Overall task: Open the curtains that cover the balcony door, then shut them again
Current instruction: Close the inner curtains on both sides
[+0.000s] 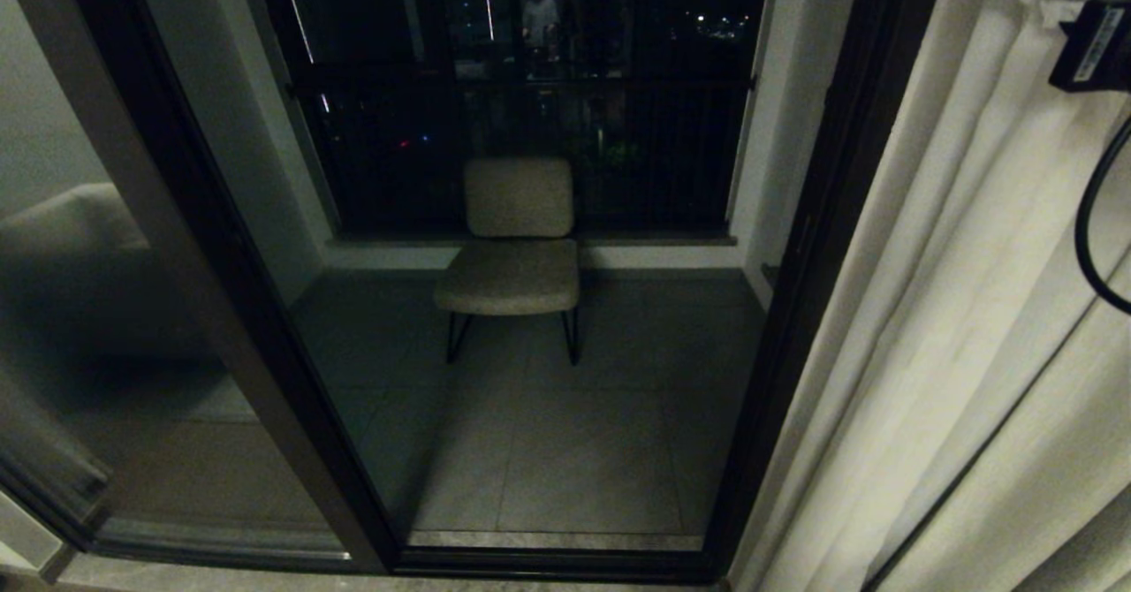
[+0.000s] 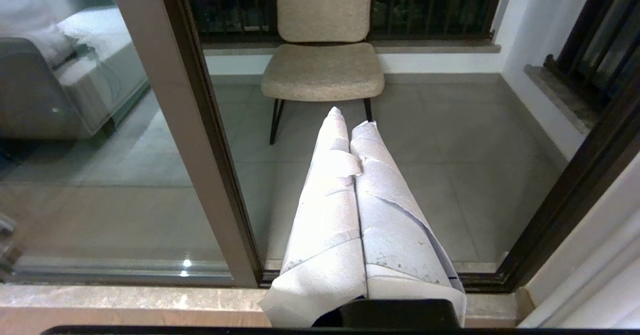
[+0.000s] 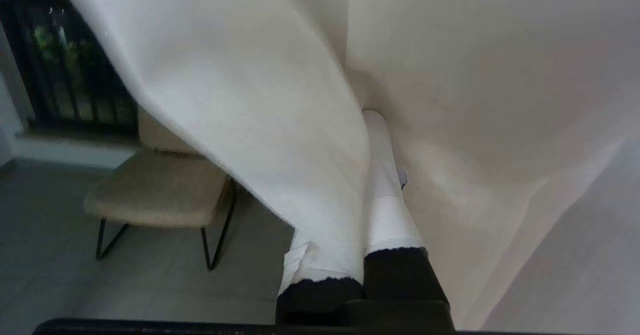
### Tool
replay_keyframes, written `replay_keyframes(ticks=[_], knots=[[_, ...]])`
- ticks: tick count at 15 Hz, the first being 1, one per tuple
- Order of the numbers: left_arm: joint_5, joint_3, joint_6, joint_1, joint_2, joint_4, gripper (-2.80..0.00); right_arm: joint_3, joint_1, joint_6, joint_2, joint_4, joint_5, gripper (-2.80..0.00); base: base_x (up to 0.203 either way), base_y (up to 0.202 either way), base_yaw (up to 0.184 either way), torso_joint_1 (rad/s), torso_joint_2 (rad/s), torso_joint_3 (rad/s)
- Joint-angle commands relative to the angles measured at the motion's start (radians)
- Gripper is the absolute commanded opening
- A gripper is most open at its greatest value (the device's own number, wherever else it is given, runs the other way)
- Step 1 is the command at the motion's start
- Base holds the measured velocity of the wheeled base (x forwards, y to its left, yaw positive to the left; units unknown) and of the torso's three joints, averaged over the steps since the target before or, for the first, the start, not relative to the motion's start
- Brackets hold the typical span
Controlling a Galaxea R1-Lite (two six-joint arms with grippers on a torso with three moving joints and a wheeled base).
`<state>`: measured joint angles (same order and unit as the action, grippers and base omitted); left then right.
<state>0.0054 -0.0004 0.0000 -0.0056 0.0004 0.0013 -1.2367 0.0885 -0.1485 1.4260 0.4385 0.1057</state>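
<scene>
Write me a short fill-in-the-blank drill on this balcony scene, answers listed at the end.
1. The right tool is shut on the ____.
2. Past the door, a single ____ stands on the balcony tiles.
3. In the head view the curtain hangs on the ____ side of the doorway.
4. The left tool is shut and holds ____.

Missing words: curtain; chair; right; nothing
</scene>
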Motion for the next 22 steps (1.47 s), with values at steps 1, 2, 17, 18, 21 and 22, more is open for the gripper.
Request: replay_keyframes(ticks=[1,2,17,18,21,22], knots=[[0.001,0.0,0.0,-0.001,0.0,0.0,-2.8,-0.006,0.0,-0.002,0.002,-0.001,0.0,-2.8,0.0,0.0,0.0,0.0,0.0,0.0],[0.001,0.0,0.0,-0.001,0.0,0.0,-2.8,-0.006,0.0,-0.002,0.001,-0.003,0.0,-2.8,0.003,0.095,-0.003,0.002,-0.01,0.002],[0.001,0.0,0.003,-0.001,0.0,0.0,-2.8,-0.014,0.063,-0.003,0.011,0.013,0.023,-2.8,0.0,0.191,0.0,0.002,0.0,0.003],[0.001,0.0,0.003,-0.001,0.0,0.0,-2.8,-0.014,0.065,-0.003,0.011,0.014,0.023,-2.8,0.0,0.196,-0.003,-0.005,0.0,0.007],[0.001,0.0,0.003,-0.001,0.0,0.0,-2.8,-0.014,0.076,-0.005,0.019,0.016,0.023,-2.8,0.0,0.194,0.001,0.001,0.0,0.002],[0.001,0.0,0.003,-0.001,0.0,0.0,-2.8,-0.014,0.086,-0.005,0.019,0.017,0.023,-2.8,0.0,0.196,-0.003,-0.002,0.0,0.002]])
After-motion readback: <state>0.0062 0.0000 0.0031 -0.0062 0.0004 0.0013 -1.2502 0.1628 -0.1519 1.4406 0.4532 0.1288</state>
